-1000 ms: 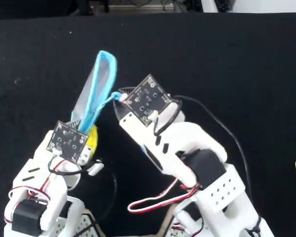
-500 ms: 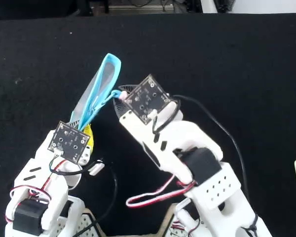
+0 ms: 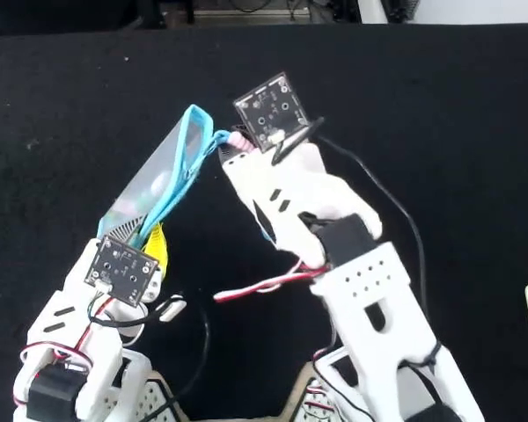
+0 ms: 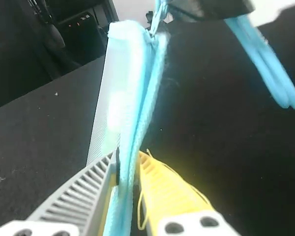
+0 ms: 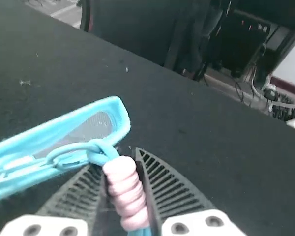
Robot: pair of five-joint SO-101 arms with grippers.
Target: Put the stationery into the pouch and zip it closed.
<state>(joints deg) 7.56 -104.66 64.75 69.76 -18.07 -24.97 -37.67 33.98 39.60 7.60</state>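
In the high view the pouch point(image 3: 163, 176), mesh with a bright blue edging, stands on edge over the black surface point(image 3: 440, 105) and spans between the two arms. The left claw point(image 3: 148, 239) is clamped on its near end. The right claw point(image 3: 231, 143) sits at the far corner, closed on a pink pull point(image 3: 239, 140).

In the left wrist view the left claw point(image 4: 127, 179) has its grey finger and its yellow finger squeezed together on the blue rim. The pouch point(image 4: 123, 83) runs away from the claw, tilted up off the surface point(image 4: 221, 147). A doubled blue cord point(image 4: 268, 59) reaches out from beside its far end.

In the right wrist view the right claw point(image 5: 115, 164) has its black ribbed fingers pinched on the pink pull point(image 5: 122, 191), which is ribbed like a coil. The blue cord point(image 5: 96, 147) is knotted at the tip of the pull and joins it to the end of the pouch point(image 5: 88, 123), whose rounded corner points away over the surface point(image 5: 196, 128).
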